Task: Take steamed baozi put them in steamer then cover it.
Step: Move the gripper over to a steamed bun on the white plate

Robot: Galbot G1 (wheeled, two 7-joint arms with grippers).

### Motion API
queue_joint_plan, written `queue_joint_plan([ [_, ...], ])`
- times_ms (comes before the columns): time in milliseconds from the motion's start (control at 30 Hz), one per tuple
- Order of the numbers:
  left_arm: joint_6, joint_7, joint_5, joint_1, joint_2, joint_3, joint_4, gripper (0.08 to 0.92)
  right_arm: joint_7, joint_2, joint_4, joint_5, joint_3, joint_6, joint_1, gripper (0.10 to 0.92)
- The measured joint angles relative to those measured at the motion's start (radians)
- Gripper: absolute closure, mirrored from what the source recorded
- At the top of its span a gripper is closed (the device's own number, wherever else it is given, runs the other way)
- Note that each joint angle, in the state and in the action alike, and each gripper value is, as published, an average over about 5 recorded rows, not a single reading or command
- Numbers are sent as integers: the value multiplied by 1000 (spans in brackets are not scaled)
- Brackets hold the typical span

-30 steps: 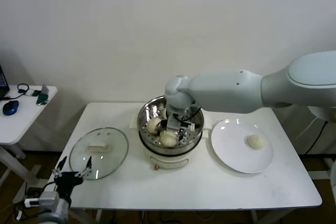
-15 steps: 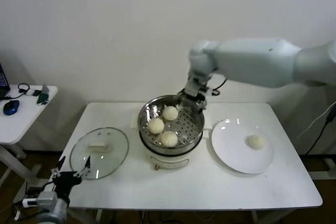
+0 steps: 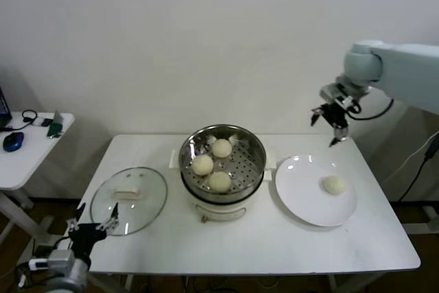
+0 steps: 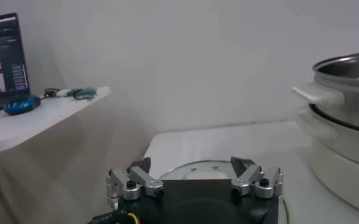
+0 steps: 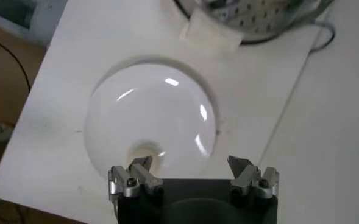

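The steel steamer (image 3: 255,162) stands mid-table on its white base with three baozi on its perforated floor (image 3: 221,147) (image 3: 202,165) (image 3: 219,181). A fourth baozi (image 3: 334,184) lies on the white plate (image 3: 302,186) to the right; in the right wrist view this baozi (image 5: 144,152) peeks out beside a finger. My right gripper (image 3: 325,130) (image 5: 191,165) hangs open and empty high above the plate's far edge. The glass cover (image 3: 129,199) (image 4: 185,169) lies flat at the table's left. My left gripper (image 3: 95,219) (image 4: 191,170) waits open, low at the front-left corner beside the cover.
The white table (image 3: 274,238) has bare room along its front. A small side table (image 3: 41,145) at the far left carries a blue mouse (image 3: 14,141) and cables. The steamer's side (image 4: 344,91) rises on one side of the left wrist view. A wall stands close behind.
My right gripper left a baozi in the steamer, rose out of it and swung right to above the plate. The left arm stayed put.
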Motion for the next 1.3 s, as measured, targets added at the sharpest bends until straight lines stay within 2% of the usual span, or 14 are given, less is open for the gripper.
queue_joint_plan([
  [400, 4, 1, 18, 4, -7, -9, 13, 177, 29, -80, -144, -148, 232, -35, -337, 203],
  [833, -2, 1, 25, 15, -11, -7, 21, 177, 64, -30, -330, -270, 450, -21, -599, 203],
  [1300, -9, -1, 29, 18, -16, 8, 23, 177, 102, 14, -430, -314, 556, 0, -702, 203],
])
